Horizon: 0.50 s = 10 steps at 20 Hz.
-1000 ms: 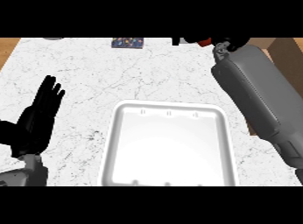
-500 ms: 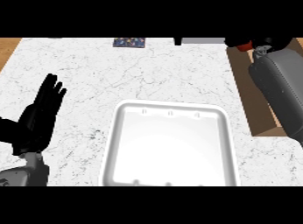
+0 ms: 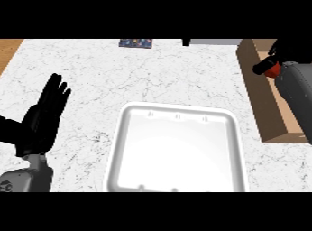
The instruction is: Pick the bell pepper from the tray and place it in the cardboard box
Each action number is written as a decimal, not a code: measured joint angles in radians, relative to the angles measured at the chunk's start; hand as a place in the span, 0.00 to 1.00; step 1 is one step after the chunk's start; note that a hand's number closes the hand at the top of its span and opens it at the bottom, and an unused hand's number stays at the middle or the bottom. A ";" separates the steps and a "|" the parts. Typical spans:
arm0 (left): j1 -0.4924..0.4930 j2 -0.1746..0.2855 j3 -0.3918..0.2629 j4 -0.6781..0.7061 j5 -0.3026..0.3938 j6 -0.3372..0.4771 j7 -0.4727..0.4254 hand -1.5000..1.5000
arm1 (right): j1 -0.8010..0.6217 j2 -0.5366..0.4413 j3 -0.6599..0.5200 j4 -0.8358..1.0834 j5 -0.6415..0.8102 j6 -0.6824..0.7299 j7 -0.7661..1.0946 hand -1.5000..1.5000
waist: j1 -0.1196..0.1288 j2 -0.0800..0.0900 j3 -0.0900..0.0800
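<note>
Only a small red part of the bell pepper (image 3: 270, 68) shows, in the upper right of the frame. The black fingers of the right hand (image 3: 293, 49) are curled round it, and it hangs over the far end of the cardboard box (image 3: 250, 88). I cannot tell exactly how high it is above the box floor, because the view looks steeply down.

From here, I think, the danger is a release too near the box wall: the pepper could hit the edge and roll out onto the counter (image 3: 119, 76). The thick grey forearm could also push the box as it comes down.

As far as I can see, the box has nothing inside yet. The white tray (image 3: 120, 149), at the lower middle, holds nothing either. The left hand (image 3: 42, 119) rests at the left edge, fingers straight.
</note>
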 measured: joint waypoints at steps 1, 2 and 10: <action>-0.001 0.002 0.000 -0.006 -0.001 0.001 0.006 0.50 | 0.001 -0.006 -0.016 0.029 -0.012 0.005 -0.026 0.00 | 0.002 0.000 0.000; -0.005 0.000 -0.004 -0.010 -0.007 0.007 0.011 0.50 | 0.001 -0.005 -0.032 0.053 -0.022 -0.003 -0.050 0.00 | 0.002 0.000 0.001; 0.004 -0.003 -0.006 -0.016 -0.007 0.007 0.016 0.50 | 0.030 -0.025 -0.129 0.046 -0.068 -0.298 -0.260 0.00 | 0.000 0.001 0.003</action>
